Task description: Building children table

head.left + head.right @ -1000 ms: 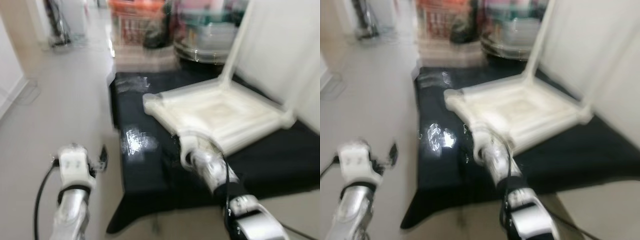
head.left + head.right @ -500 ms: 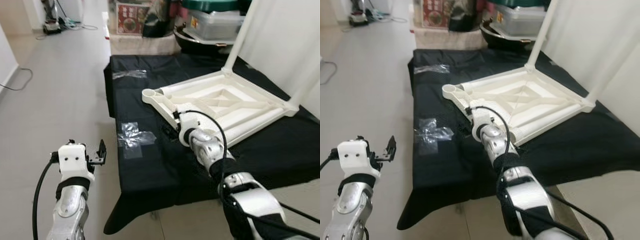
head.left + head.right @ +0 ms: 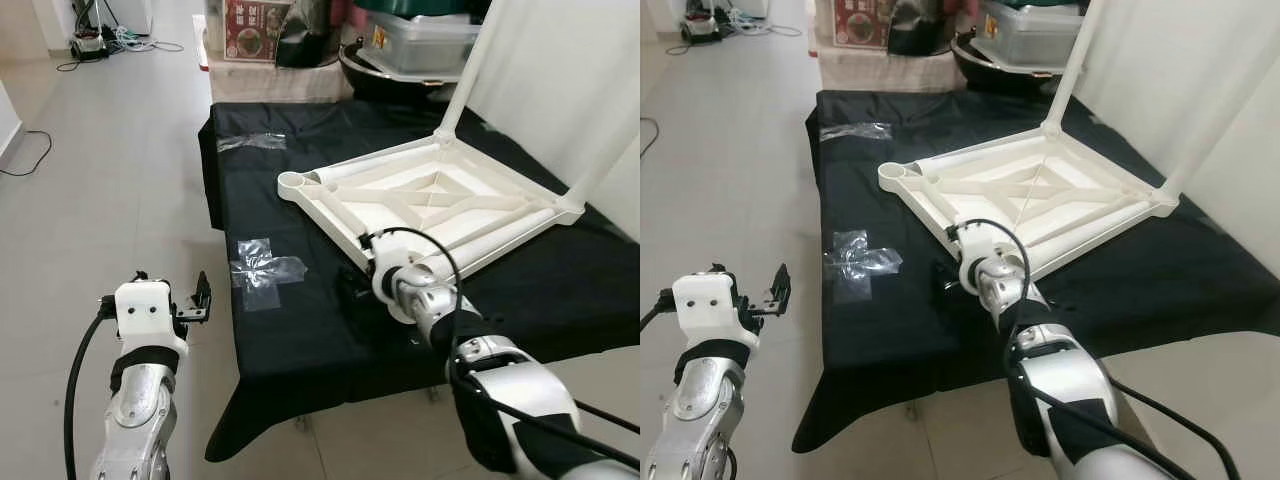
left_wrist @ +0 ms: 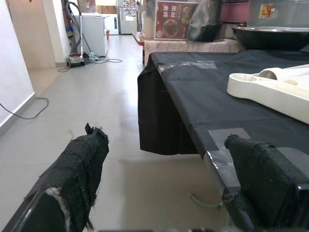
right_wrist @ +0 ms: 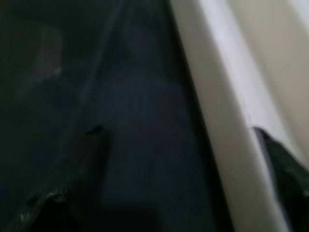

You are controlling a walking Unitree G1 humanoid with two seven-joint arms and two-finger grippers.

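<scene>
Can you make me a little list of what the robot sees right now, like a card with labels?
Surface: low table draped in a black cloth
Main thing: white plastic children's table, lying upside down on the cloth
Legs fitted: two white legs point up from its far corners
Tape: clear crumpled strips on the cloth
Right end effector: open, one finger on each side of the white table's near rim
Left end effector: open, hanging over the tiled floor beside the cloth

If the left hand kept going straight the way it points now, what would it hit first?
Probably nothing soon. The left hand, fingers open, points along bare floor beside the black-covered table, towards the far room. Its right finger lines up near the cloth's edge, so it might graze that; depth is unclear.
</scene>
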